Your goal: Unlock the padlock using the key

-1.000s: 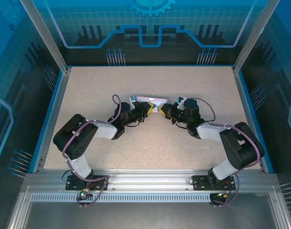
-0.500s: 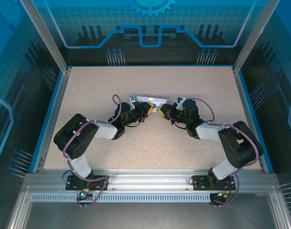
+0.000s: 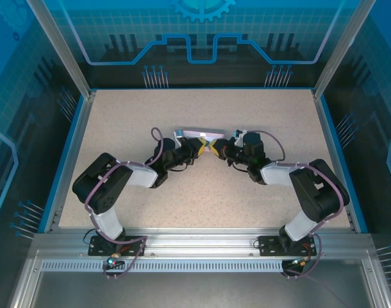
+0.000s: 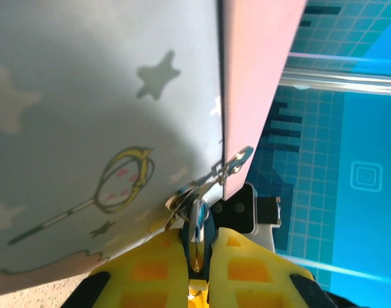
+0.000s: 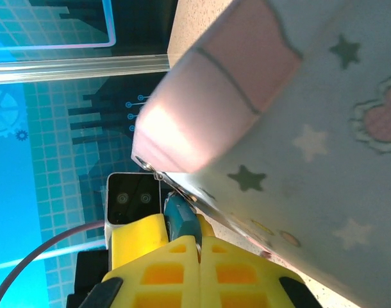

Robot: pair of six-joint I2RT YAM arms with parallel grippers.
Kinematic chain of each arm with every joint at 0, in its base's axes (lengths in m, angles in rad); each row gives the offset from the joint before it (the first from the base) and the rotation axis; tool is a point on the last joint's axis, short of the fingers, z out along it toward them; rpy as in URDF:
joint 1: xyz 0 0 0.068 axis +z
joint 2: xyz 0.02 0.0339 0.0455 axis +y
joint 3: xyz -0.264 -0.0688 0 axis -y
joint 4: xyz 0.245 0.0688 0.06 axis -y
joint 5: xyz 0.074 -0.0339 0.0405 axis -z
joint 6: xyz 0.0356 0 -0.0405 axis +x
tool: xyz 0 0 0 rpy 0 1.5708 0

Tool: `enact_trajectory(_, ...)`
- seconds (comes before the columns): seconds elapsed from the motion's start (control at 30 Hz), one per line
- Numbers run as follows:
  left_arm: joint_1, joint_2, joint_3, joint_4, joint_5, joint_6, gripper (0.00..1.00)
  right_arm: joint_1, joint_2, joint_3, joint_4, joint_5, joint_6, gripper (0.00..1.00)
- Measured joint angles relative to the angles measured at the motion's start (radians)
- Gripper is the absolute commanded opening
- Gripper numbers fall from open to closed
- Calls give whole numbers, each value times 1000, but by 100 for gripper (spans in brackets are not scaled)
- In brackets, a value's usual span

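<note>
My left end effector (image 3: 199, 146) and right end effector (image 3: 217, 148) are facing each other nose to nose over the table (image 3: 202, 192), which is leaving open room on every side. The tin (image 4: 86, 128) is lying just behind them. The left is gripping the padlock (image 4: 194, 218) at the tin's edge. The right is clamping the key (image 5: 178, 218), pointing lengthwise leftward, seemingly just beside the lock.
</note>
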Motion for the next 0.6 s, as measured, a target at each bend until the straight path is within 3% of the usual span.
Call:
enact_trajectory(0.4, 6, 5, -1, -10, -27, 10, 0, -1, 34, 62, -84, -18, -58, 2)
enact_trajectory(0.6, -3, 24, -14, 5, -26, -18, 0, -1, 35, 68, -105, -30, -87, 38)
